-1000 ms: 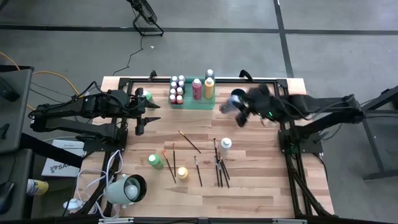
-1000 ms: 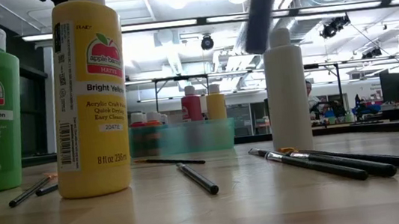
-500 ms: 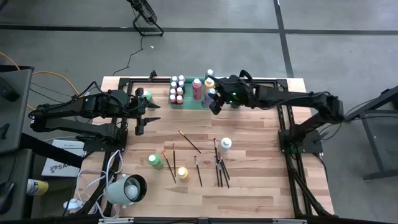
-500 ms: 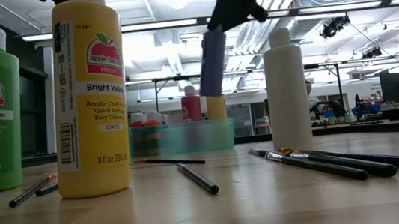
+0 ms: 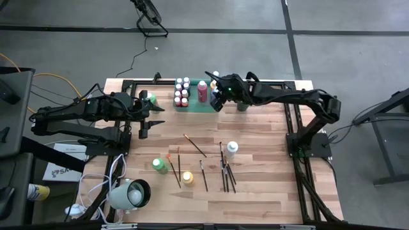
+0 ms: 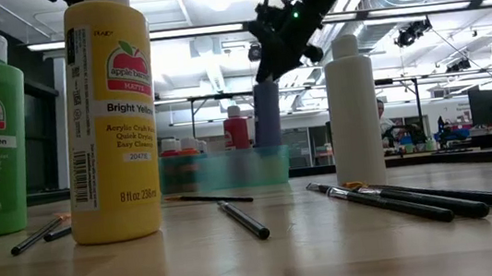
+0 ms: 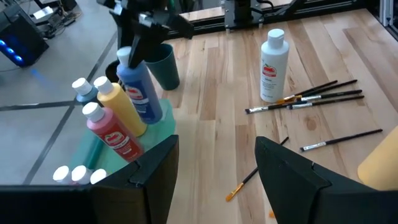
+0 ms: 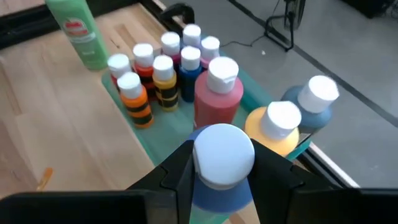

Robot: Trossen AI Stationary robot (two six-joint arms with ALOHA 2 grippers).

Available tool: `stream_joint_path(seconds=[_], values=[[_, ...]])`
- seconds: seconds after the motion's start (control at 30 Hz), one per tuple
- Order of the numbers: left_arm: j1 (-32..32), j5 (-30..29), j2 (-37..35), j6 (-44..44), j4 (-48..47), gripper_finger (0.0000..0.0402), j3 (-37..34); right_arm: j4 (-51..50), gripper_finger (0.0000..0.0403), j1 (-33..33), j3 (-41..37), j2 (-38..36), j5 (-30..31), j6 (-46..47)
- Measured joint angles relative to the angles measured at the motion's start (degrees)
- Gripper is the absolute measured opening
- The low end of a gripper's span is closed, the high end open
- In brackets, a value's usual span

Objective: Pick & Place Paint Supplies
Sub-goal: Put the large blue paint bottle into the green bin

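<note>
Wooden table [image 5: 255, 191], seen from my remote station, has bare boards along its near edge and between the two arms. At the far edge sits the translucent green tray [image 5: 195, 107], holding small bottles [image 5: 182, 92], a red bottle [image 5: 202, 91] and a yellow one [image 8: 278, 127]. My right gripper [image 5: 216, 101] is clamped on a blue paint bottle [image 6: 266, 112], upright at the tray's right end, just beside the yellow bottle; the dark cup [image 7: 164, 65] stands close by. My left gripper [image 5: 145, 133] waits, fingers apart and empty, over the left side. Mid-table stand a white bottle [image 5: 232, 149], a green bottle [image 5: 159, 165] and a yellow bottle [image 5: 187, 177], with paintbrushes [image 5: 225, 171] scattered between them.
</note>
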Motion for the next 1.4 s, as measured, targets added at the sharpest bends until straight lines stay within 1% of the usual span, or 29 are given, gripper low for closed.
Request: stream_joint_path(seconds=[0.2,0.43,0.53,0.87,1.1,1.23,1.4], values=[[0.0,-0.02,0.0,-0.31,0.02,0.0207,0.0,0.0,0.0115,-1.55,0.0,2.06,-1.53,0.02],[0.0,-0.04,0.0,-0.51,0.02,0.0207,0.0,-0.19,0.0116,-2.4,0.0,2.21,-1.9,0.02],[0.0,-0.04,0.0,-0.51,0.02,0.0207,0.0,-0.32,0.0116,-3.03,0.0,2.3,-3.45,0.04],[0.0,-0.28,0.0,-0.45,0.02,0.0207,0.0,-0.44,0.0116,-3.06,0.04,5.62,-3.69,1.89],[0.0,-0.26,0.0,-0.43,0.02,0.0207,0.0,-0.8,0.0117,-3.08,0.04,5.73,-3.51,2.21],[0.0,-0.26,0.0,-0.28,-0.03,0.0207,0.0,-0.85,0.0131,-3.08,0.04,5.73,-3.48,2.21],[0.0,-0.24,0.0,-0.3,-1.4,0.0207,0.0,-0.91,0.0167,-2.97,0.04,5.73,-2.82,2.19]])
